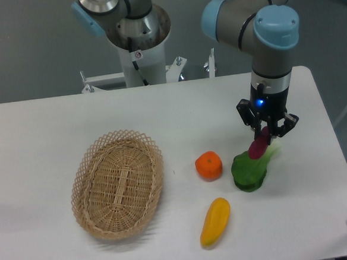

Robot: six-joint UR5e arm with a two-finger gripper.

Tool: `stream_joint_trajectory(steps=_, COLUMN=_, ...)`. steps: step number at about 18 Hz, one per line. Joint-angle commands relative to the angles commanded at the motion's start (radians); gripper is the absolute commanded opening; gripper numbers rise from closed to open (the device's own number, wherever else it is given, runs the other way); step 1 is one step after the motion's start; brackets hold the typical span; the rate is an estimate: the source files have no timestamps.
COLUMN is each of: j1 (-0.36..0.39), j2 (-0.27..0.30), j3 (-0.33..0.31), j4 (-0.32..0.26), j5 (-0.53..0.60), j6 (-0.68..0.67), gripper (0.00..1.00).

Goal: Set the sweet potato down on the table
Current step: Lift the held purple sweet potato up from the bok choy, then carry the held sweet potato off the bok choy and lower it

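The magenta-purple sweet potato (259, 147) hangs tilted between the fingers of my gripper (265, 136), which is shut on its upper end. In the picture its lower end overlaps a green leafy vegetable (252, 169) on the right half of the white table (36, 127). I cannot tell whether the sweet potato rests on the green vegetable. The arm comes down from above, with a blue light lit on the wrist.
A round orange fruit (209, 165) lies left of the green vegetable. A yellow-orange curved vegetable (215, 221) lies near the front edge. An oval wicker basket (118, 182) sits at the left. The robot base stands behind the table's far edge.
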Motion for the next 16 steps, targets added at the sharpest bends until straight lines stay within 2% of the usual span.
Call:
stream_joint_trajectory(steps=5, j1=0.021, j2=0.025, j3=-0.064, j4=0.003, j5=0.003, j6=0.095, gripper=0.29)
stream_joint_trajectory(steps=10, j1=0.028, j2=0.023, j3=-0.126, j4=0.015, j5=0.017, j6=0.211, gripper=0.29)
stream_joint_trajectory(steps=14, j1=0.034, j2=0.022, j3=-0.196, j4=0.058, j5=0.054, j6=0.282, gripper=0.29)
stream_joint_trajectory(steps=16, j1=0.031, j2=0.020, j3=-0.235, j4=0.101, j5=0.077, j6=0.305, gripper=0.30)
